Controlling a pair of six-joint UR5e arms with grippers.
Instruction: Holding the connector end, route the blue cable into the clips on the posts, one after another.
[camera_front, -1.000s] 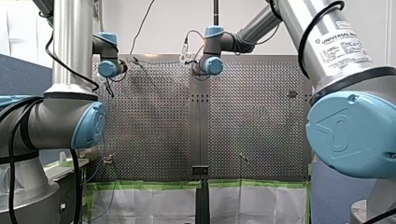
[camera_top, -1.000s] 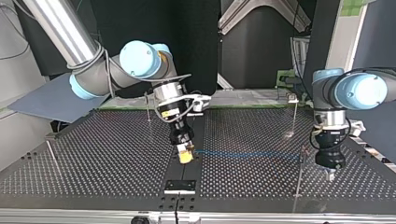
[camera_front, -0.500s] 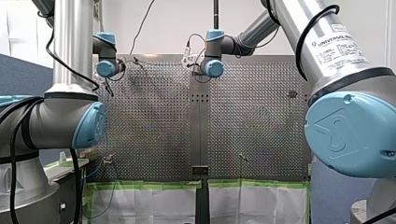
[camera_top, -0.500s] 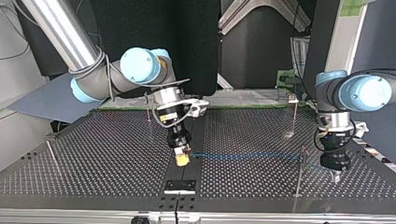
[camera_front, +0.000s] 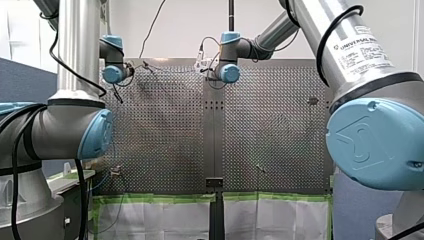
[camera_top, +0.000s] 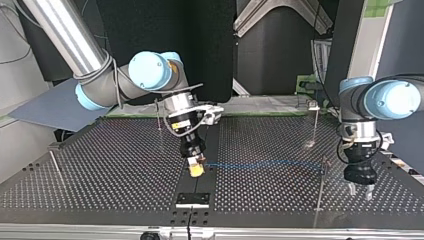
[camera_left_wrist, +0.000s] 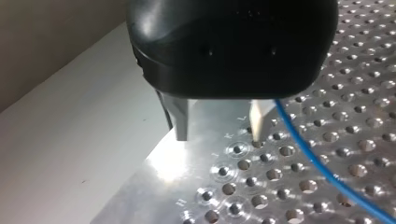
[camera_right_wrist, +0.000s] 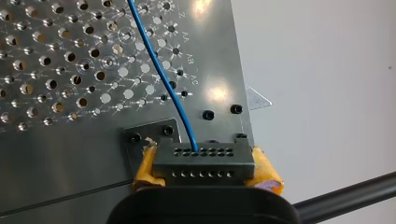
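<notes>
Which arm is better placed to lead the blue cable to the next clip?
Right. My right gripper is shut on the connector, the blue cable running out of it. My left gripper is open and empty, the cable passing beside it, so it would need to grasp first.

You see the main change at the left gripper (camera_top: 360, 193). A second ago its fingers (camera_top: 351, 189) stand together, just beside the post (camera_top: 322, 172) at the top view's right. Now they stand apart, with a clear gap between them. The gripper also moves away from this post, toward the view's right edge, and its arm goes with it. In the front view the same arm's wrist shifts slightly to the left. The right gripper (camera_top: 196, 170), closed on the connector (camera_right_wrist: 204, 161), moves a little toward the top view's left during the first half second, and the near end of the blue cable (camera_top: 260, 163) goes with it.
</notes>
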